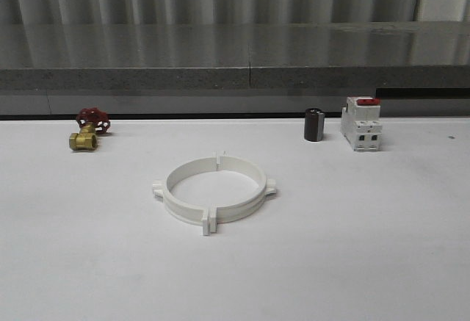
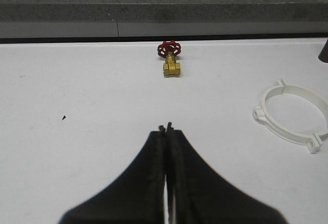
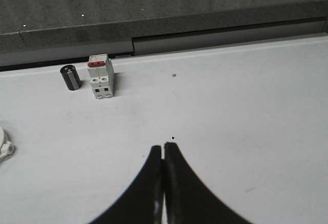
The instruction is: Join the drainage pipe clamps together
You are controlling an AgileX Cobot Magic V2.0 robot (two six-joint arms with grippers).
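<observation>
The two white drainage pipe clamps (image 1: 213, 192) lie in the middle of the table, their end flanges meeting front and back so that they form one wide ring. The same ring (image 2: 294, 116) appears in the left wrist view, and a small edge of it (image 3: 4, 147) in the right wrist view. My left gripper (image 2: 166, 127) is shut with nothing in it, hovering over bare table well apart from the ring. My right gripper (image 3: 163, 145) is shut and empty too, over bare table away from the ring.
A brass valve with a red handwheel (image 1: 89, 128) lies at the back left. A dark cylinder (image 1: 314, 125) and a white breaker with a red top (image 1: 361, 123) stand at the back right. A grey ledge (image 1: 235, 71) runs along the table's far edge.
</observation>
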